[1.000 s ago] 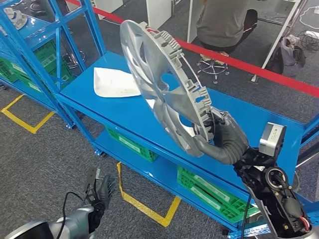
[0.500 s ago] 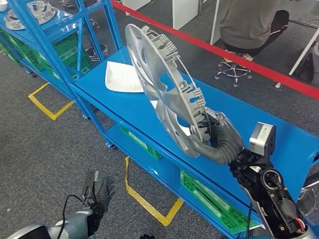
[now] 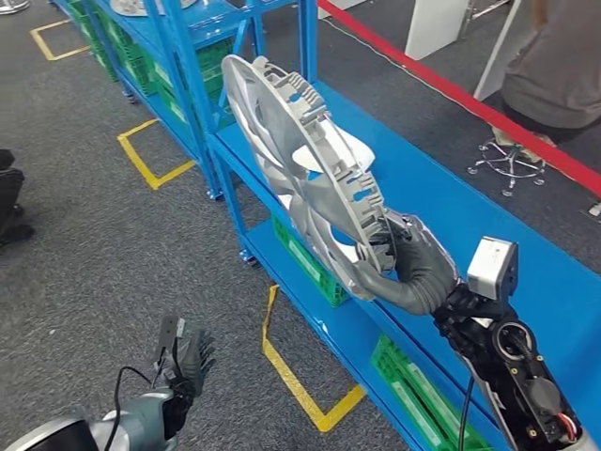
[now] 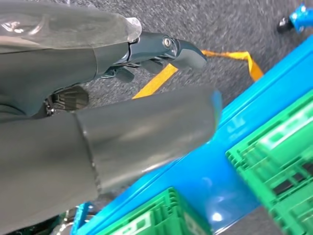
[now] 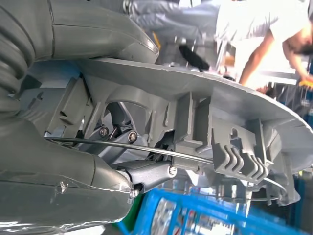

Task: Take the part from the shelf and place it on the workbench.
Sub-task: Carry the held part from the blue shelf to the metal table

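Nearest: left hand (image 3: 186, 365) low by robot's side, over grey carpet, fingers apart, holding nothing. Its wrist view shows thumb + dark fingers (image 4: 173, 48) loose above the floor, blue frame and green crates close by.

Mid: right hand (image 3: 414, 263) clamped on rim of the part (image 3: 304, 174), a silver wheel-cover-type disc w/ spokes + clip tabs round the back edge. Part is up in the air, tilted on edge, over the front lip of the blue shelf (image 3: 454, 211), touching nothing but the hand. Right wrist view: thumb one face, fingers (image 5: 147, 175) hooked behind rim next to the wire retaining ring (image 5: 129, 147).

Beyond: white part (image 3: 330, 155) lying on shelf top, partly hidden behind the held disc. Green crates (image 3: 312, 268) on lower shelf. Far left, blue shelf rack (image 3: 177, 38). Red barrier line (image 3: 439, 85), person seated on stool (image 3: 560, 75) past it.

Risks, my read: grip is at one edge only, big disc cantilevered, so could pivot or slip on the way down. Low rim may catch shelf lip.
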